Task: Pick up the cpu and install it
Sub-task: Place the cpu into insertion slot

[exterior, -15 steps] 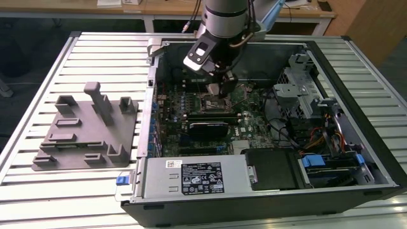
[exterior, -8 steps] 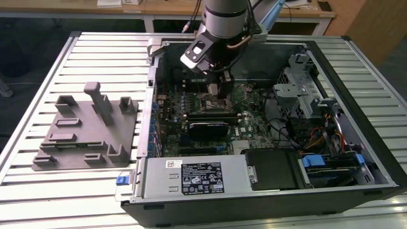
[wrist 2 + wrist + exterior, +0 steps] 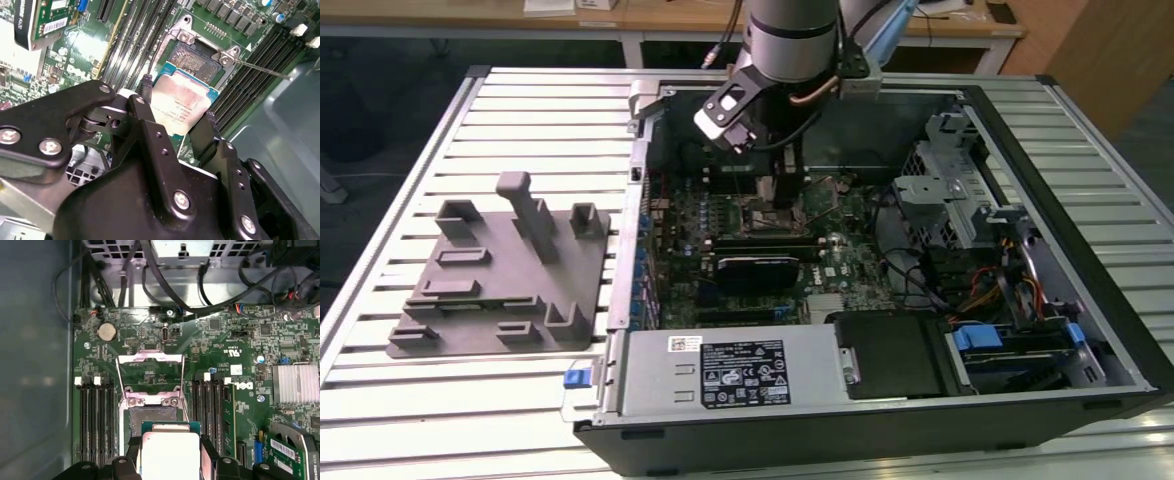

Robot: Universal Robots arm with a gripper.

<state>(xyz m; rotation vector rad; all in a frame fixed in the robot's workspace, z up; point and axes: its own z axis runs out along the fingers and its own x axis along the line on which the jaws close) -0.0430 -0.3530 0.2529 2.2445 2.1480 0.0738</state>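
Gripper (image 3: 178, 100) is clamping its 2 black fingers (image 3: 156, 136) on opposite edges of the cpu (image 3: 184, 105), the gap between them being just the chip's width. In both wrist views it is holding the silvery-topped chip flat, and in the first wrist view the cpu (image 3: 170, 454) is sitting between the fingertips with its green border showing at the far edge. Just beyond the chip, the socket (image 3: 193, 57) is lying open with part of its contact field exposed; whether the cpu is touching it cannot be told. Past the socket, the metal load plate (image 3: 150, 358) is standing hinged back. Rows of memory slots (image 3: 97, 420) are flanking the socket on both sides, and a finned silver heatsink (image 3: 295, 385) is sitting farther off on the green motherboard (image 3: 230, 335). In the exterior view the gripper (image 3: 781, 195) is reaching down into the open computer case (image 3: 1067, 130), while a grey fixture (image 3: 500, 270) is resting on the slatted table (image 3: 520, 110) at the exterior view's left, right beside the case.
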